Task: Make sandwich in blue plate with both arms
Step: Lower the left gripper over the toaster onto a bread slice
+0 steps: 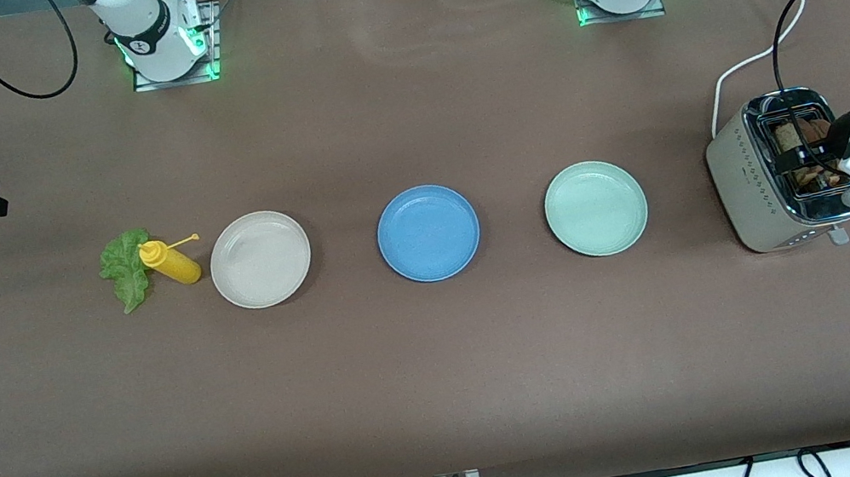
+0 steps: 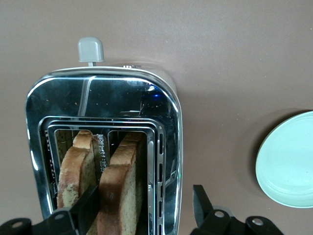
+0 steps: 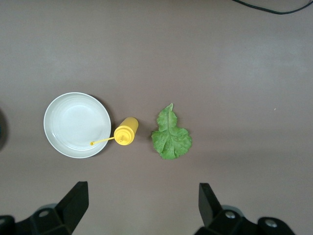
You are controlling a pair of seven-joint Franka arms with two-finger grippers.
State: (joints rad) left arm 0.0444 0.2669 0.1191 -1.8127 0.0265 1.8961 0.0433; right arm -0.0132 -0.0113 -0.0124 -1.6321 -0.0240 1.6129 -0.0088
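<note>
Two brown bread slices point(image 2: 120, 181) stand upright in the slots of a silver toaster point(image 1: 753, 184) at the left arm's end of the table. My left gripper point(image 2: 144, 198) is down over the toaster and open. One finger point(image 2: 88, 205) sits between the two slices, the other point(image 2: 200, 200) outside the toaster's wall. The blue plate point(image 1: 428, 233) lies bare mid-table. The green lettuce leaf point(image 1: 126, 267) lies flat toward the right arm's end. My right gripper point(image 3: 142, 193) hangs open over the table near the lettuce point(image 3: 171, 134), holding nothing.
A yellow squeeze bottle point(image 1: 172, 263) lies between the lettuce and a beige-white plate point(image 1: 260, 259). A pale green plate point(image 1: 595, 208) sits between the blue plate and the toaster. The toaster's white cord point(image 1: 757, 57) runs toward the robots' bases.
</note>
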